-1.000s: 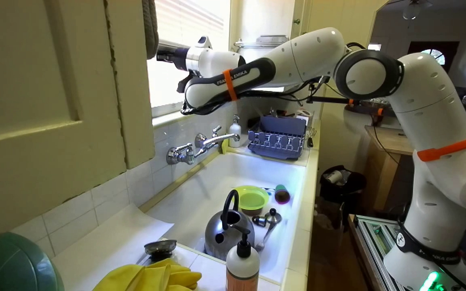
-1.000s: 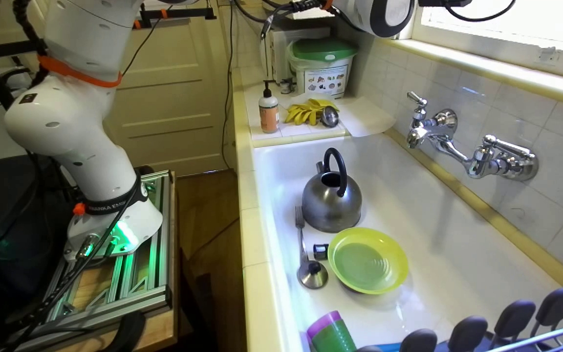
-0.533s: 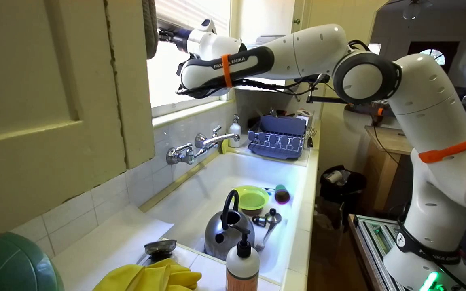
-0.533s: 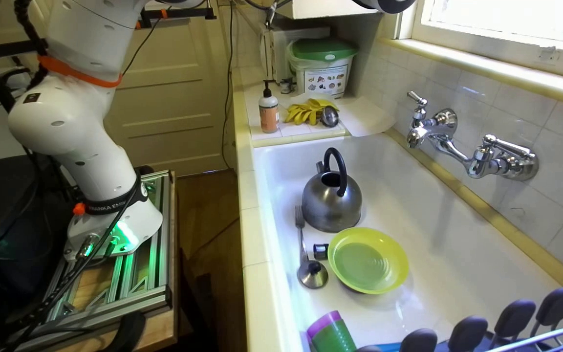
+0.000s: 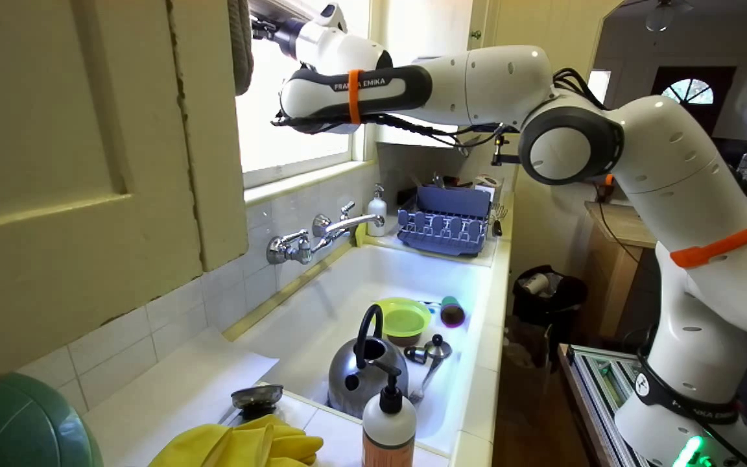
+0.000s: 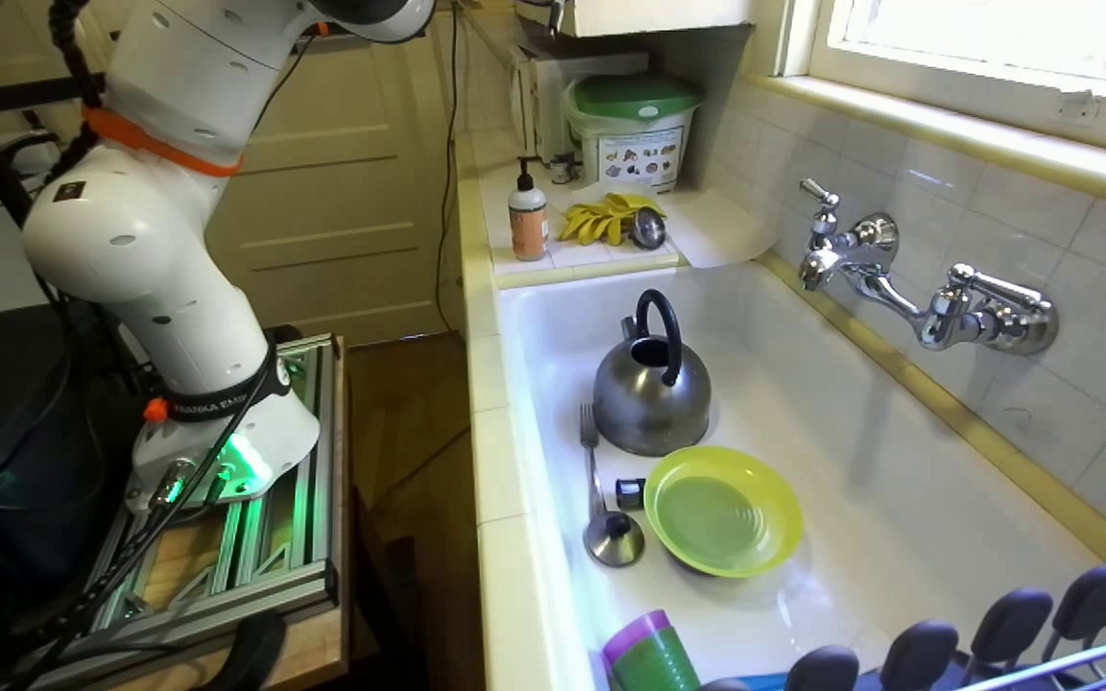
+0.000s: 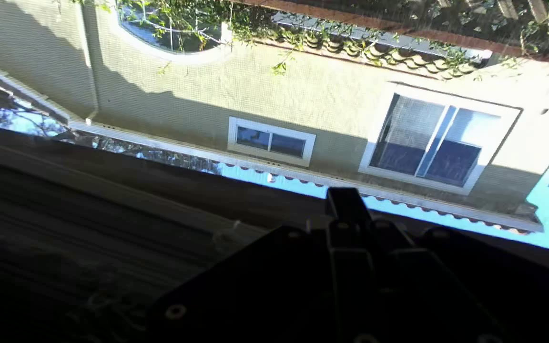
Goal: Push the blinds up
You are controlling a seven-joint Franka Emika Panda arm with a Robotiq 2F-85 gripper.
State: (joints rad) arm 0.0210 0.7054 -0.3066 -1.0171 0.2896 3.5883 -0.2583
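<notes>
Reaching up to the window [image 5: 260, 123], the gripper [image 7: 358, 212] is shown as a dark outline in the wrist view, its fingers [image 7: 348, 202] drawn together and narrow. The bottom rail [image 7: 160, 181] of the blinds [image 7: 88, 224] is overlapped by the fingertips there; whether it is touched cannot be told. The blinds are set high in the window, the rail being seen at the top edge of an exterior view, just above the gripper.

"FRANKA EMIKA" is printed on the arm [image 5: 497, 84], a letter being covered by an orange strap [image 5: 355, 97]; the name is partly repeated at the base [image 6: 227, 432]. Small pictures are carried on the label of a green-lidded bin [image 6: 637, 134], and an orange label by a pump bottle [image 6: 528, 230]; their lettering cannot be read.

In the white sink [image 6: 899, 461], a steel kettle [image 6: 652, 408] is stood near a yellow-green dish [image 6: 724, 512], with a fork [image 6: 589, 432], a knobbed lid [image 6: 614, 542] and a tipped cup [image 6: 657, 662]. A chrome faucet [image 6: 889, 296] is mounted on white wall tiles [image 6: 1071, 413]. Yellow gloves [image 6: 601, 221] are laid on the counter [image 6: 587, 256]. Through the glass, a building [image 7: 255, 85] is seen upside down.
</notes>
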